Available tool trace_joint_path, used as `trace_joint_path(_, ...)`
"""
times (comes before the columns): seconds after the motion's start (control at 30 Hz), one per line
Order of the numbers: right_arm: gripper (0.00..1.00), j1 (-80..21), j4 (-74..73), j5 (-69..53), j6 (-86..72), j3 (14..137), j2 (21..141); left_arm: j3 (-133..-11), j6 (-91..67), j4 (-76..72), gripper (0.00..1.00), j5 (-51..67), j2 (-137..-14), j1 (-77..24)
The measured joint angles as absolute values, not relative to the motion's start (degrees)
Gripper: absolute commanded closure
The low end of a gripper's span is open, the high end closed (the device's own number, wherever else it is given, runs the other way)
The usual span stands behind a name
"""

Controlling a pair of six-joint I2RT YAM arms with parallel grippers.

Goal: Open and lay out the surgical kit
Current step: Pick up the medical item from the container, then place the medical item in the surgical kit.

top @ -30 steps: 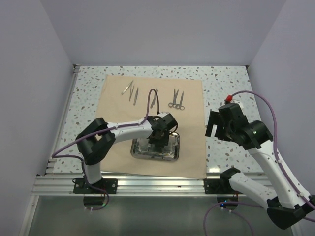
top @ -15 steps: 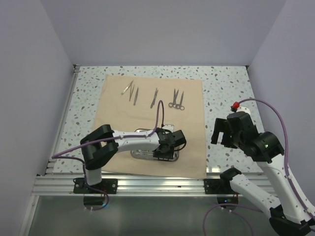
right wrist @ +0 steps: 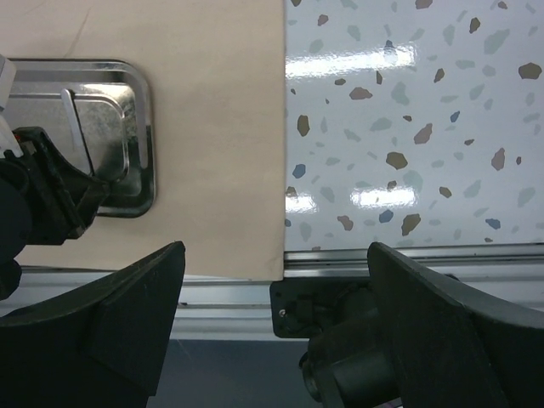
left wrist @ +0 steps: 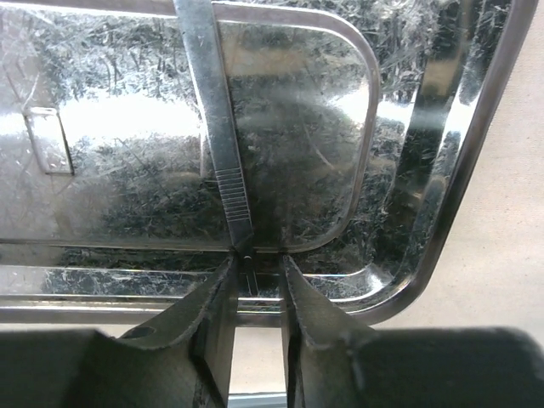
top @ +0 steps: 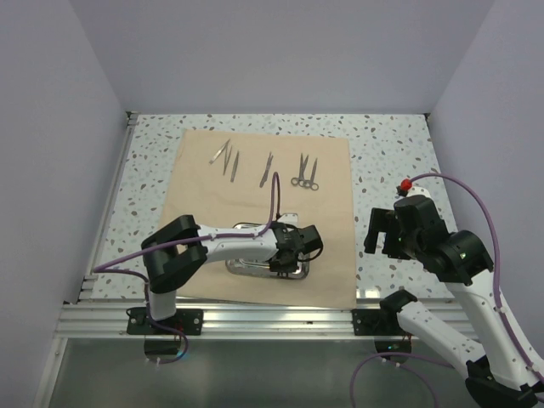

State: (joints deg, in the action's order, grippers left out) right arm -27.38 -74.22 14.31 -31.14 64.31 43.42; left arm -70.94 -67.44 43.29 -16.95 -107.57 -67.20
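The beige cloth wrap (top: 204, 212) lies spread flat on the speckled table. The steel tray (top: 246, 255) sits on its near part and also shows in the left wrist view (left wrist: 476, 127) and the right wrist view (right wrist: 136, 93). One scalpel handle lies inside the tray (right wrist: 81, 127). My left gripper (top: 285, 259) is low over the tray's right end. Its jaws (left wrist: 257, 257) are closed to a narrow gap with the scalpel handle's near end between them. My right gripper (top: 384, 234) hangs wide open and empty (right wrist: 274, 255) above the cloth's right edge.
Laid out along the cloth's far part are four thin tools (top: 266, 168) and two scissors (top: 306, 173). The aluminium front rail (top: 255, 319) runs along the table's near edge. Purple walls close in left, right and back.
My left gripper moved low over the tray to its near edge, then stayed there. My right arm pulled back to the right and a little nearer.
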Motion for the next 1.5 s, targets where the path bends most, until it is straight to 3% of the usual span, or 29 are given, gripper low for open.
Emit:
trace_joint_path(0.23, 0.08, -27.4, -74.2, 13.9, -30.8, 64.3, 43.4, -67.4, -69.5, 40.8, 1.00, -16.7, -105.2, -67.2)
trace_joint_path(0.57, 0.09, -27.4, -74.2, 13.9, -30.8, 64.2, 43.5, -69.3, -69.4, 44.1, 1.00, -17.1, -105.1, -67.2)
trace_joint_path(1.0, 0.09, -27.4, -74.1, 14.0, -30.9, 64.2, 45.4, -88.2, -65.3, 60.0, 1.00, -26.3, -100.5, -66.4)
trace_joint_path(1.27, 0.10, -27.4, -73.7, 14.1, -31.2, 64.2, 47.8, -90.7, -54.6, 58.0, 1.00, -29.5, -100.7, -54.3)
trace_joint_path(1.5, 0.10, -27.4, -73.6, 14.9, -32.0, 64.2, 50.4, -95.9, -36.1, 43.6, 1.00, -28.3, -106.2, -42.0)
